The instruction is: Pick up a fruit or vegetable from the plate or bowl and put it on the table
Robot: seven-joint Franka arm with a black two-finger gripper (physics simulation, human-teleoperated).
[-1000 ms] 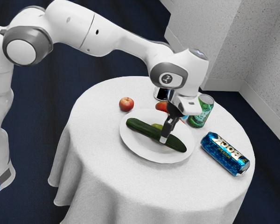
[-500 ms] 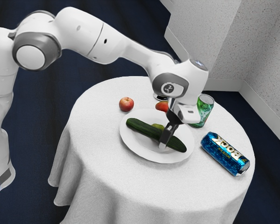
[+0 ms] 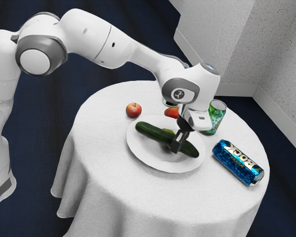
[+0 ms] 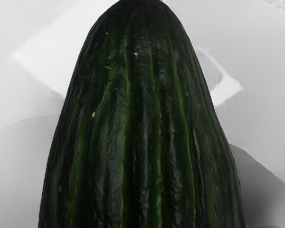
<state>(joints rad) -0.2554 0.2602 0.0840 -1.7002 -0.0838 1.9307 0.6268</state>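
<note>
My gripper (image 3: 178, 143) is over the white plate (image 3: 153, 162), shut on the dark green cucumber (image 3: 154, 132) towards its end at the exterior view's right. The cucumber is held just above the plate, stretching across it at a slant. In the wrist view the cucumber (image 4: 142, 118) stands large, its ridged skin close to the camera. A yellow-green fruit (image 3: 168, 132) shows behind the cucumber, partly hidden by it.
On the white table (image 3: 108, 163), a red apple (image 3: 133, 110) and another reddish fruit (image 3: 171, 112) are behind the plate. A green can (image 3: 216, 117) stands beyond the hand; a blue can (image 3: 238, 163) lies beside the plate.
My hand first came down at the cucumber, and the gripper took hold of it. Since then both have risen slightly, with the cucumber's ends shifted a little up and to the exterior view's right.
</note>
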